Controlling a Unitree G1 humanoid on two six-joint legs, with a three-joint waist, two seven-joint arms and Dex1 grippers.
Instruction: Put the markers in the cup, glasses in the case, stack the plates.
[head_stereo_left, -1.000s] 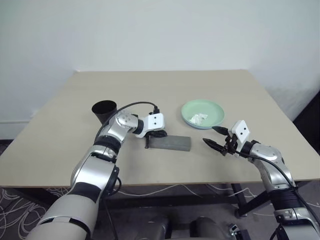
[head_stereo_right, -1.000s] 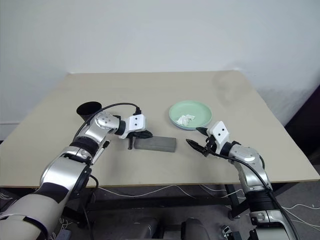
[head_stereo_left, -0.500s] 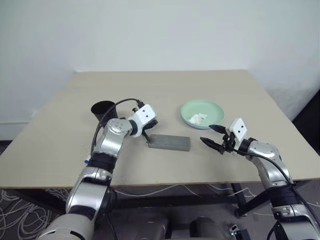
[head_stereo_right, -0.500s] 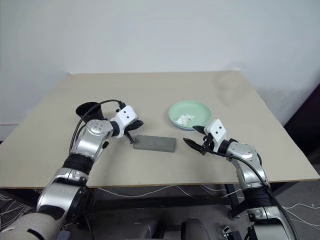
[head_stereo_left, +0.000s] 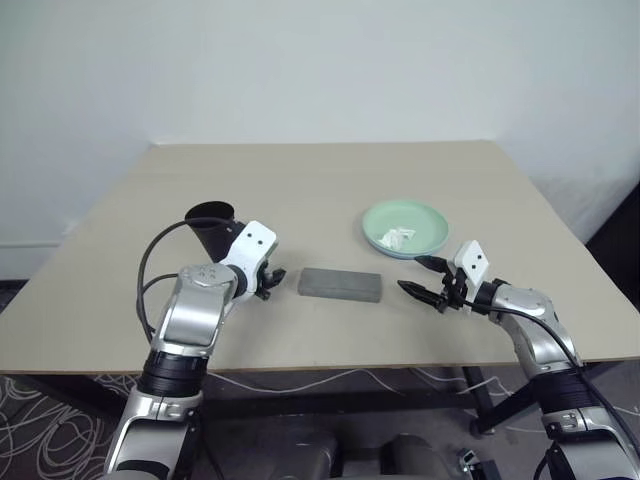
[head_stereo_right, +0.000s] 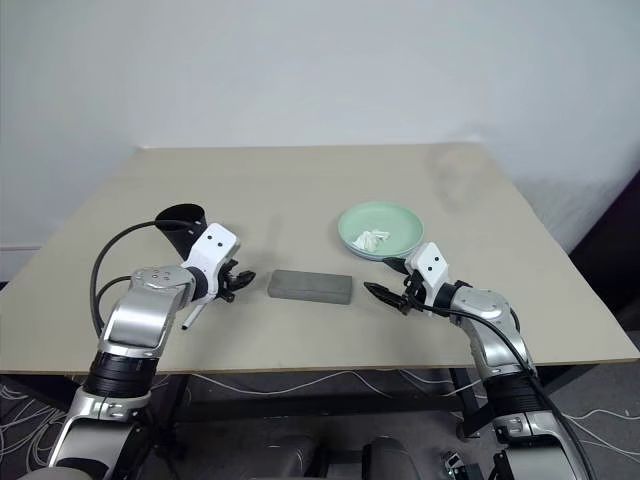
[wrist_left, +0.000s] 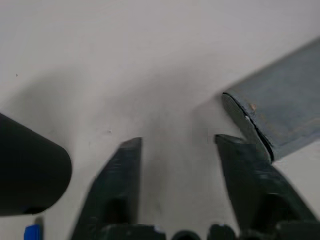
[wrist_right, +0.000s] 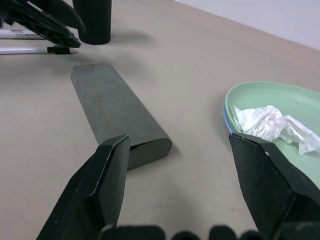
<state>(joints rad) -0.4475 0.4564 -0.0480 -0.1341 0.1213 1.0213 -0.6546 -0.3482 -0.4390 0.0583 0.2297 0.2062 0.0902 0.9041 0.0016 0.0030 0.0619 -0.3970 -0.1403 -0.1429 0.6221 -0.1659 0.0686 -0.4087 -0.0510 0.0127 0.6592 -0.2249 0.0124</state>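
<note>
Left gripper (head_stereo_right: 235, 281) hung spread and empty between cup (head_stereo_right: 184, 226) and case (head_stereo_right: 310, 286). Right gripper (head_stereo_right: 384, 281) also gaped, empty, beside case's other end. Marker (head_stereo_right: 192, 312) lay under left forearm. Green plate (head_stereo_right: 381, 229) held tissue (head_stereo_right: 373, 239).

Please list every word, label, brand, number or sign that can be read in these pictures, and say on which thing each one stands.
Nothing can be read for certain.
Marker: a line of dark print runs along its white barrel, too small and blurred to read.
Case: plain grey, no text.
Cup: plain black, no text.
Green plate and the tissue on it: no text.
White blocks on the wrists behind each claw: two dark dots each, no letters.
</note>
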